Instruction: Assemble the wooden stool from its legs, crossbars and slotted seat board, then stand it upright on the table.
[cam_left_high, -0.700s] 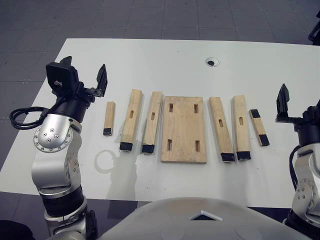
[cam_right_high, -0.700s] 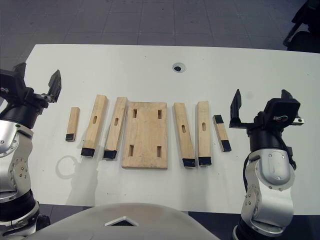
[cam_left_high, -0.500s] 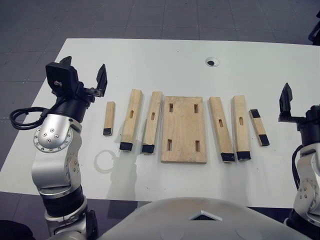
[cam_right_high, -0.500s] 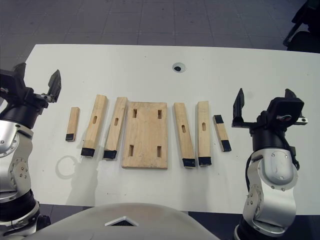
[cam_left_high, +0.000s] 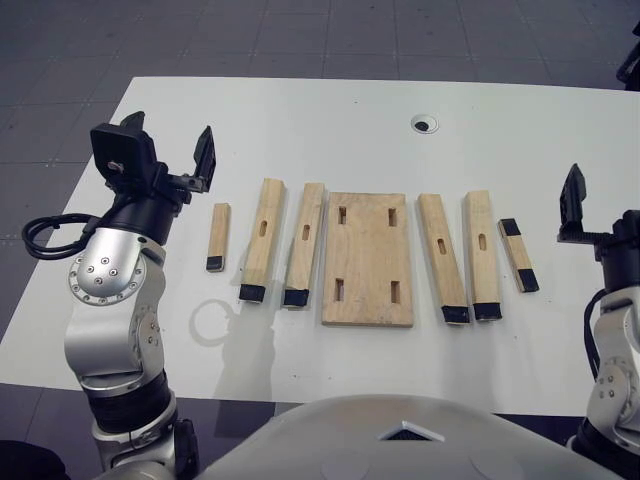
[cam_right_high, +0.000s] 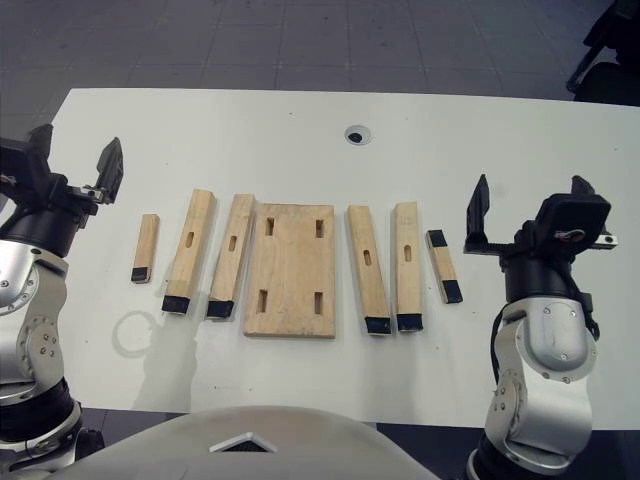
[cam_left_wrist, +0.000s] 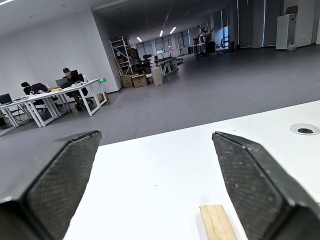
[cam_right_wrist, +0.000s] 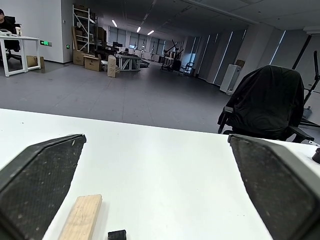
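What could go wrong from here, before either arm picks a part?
1. The outer left leg and inner left leg lie close together; the open left gripper may knock one while taking the other.
2. Every part lies flat on the table, so fingers may scrape it or slip off.
3. The right crossbar lies close beside a right leg; the open right gripper could shift both.
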